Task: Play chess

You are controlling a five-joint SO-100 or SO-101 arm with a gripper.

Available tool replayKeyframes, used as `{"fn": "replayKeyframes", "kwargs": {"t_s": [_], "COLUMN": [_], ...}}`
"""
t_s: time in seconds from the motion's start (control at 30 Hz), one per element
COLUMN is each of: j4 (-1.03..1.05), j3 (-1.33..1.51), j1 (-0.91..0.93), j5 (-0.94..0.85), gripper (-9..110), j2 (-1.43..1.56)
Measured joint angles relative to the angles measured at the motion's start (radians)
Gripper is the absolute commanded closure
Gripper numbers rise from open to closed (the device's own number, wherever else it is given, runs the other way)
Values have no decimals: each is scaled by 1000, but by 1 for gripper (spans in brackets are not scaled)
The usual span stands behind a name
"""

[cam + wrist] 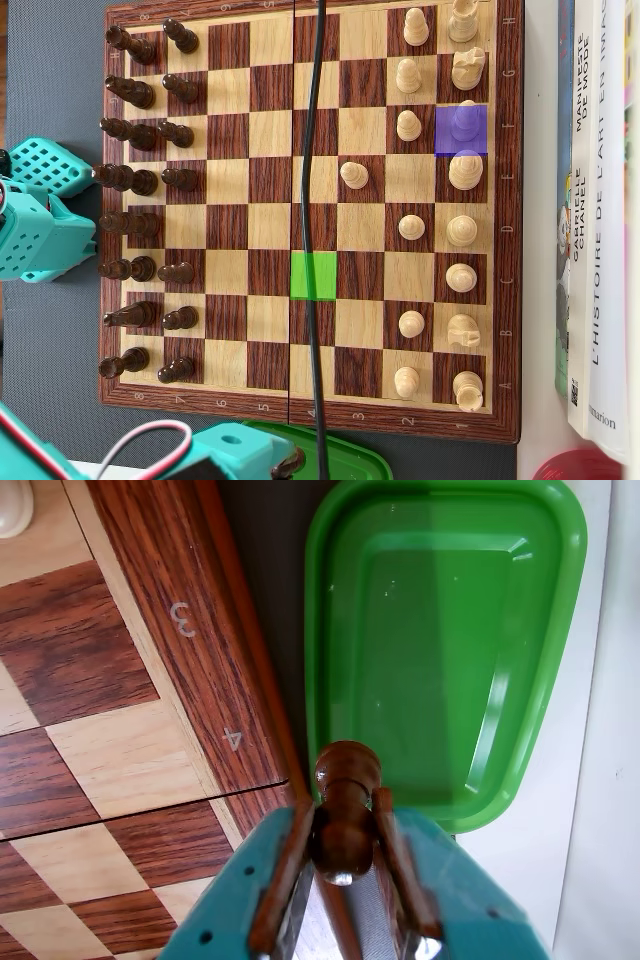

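Note:
My gripper is shut on a dark brown pawn, with its base sticking out past the fingertips. In the wrist view it hangs over the gap between the chessboard's numbered border and a green tray. In the overhead view the gripper is at the bottom edge, just below the board, by the tray. Dark pieces line the board's left side and white pieces the right. One white pawn stands forward.
A green-tinted square and a purple-tinted square mark the board. A black cable runs across it. Books lie to the right, a red object at bottom right, and a teal arm part to the left.

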Motion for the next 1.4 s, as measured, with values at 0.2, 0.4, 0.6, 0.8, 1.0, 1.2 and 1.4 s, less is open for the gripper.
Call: {"fn": "replayKeyframes", "kwargs": {"t_s": [0.2, 0.4, 0.6, 0.8, 1.0, 1.2, 1.4], "j4": [0, 0, 9, 64, 64, 64, 64], "j3": [0, 0, 0, 72, 273, 417, 443], "j1": [0, 0, -35, -115, -267, -437, -595], "j5": [-49, -51, -51, 0, 100, 216, 316], "gripper": [85, 86, 86, 86, 86, 86, 86], "j2": [0, 0, 35, 250, 489, 658, 710]}}
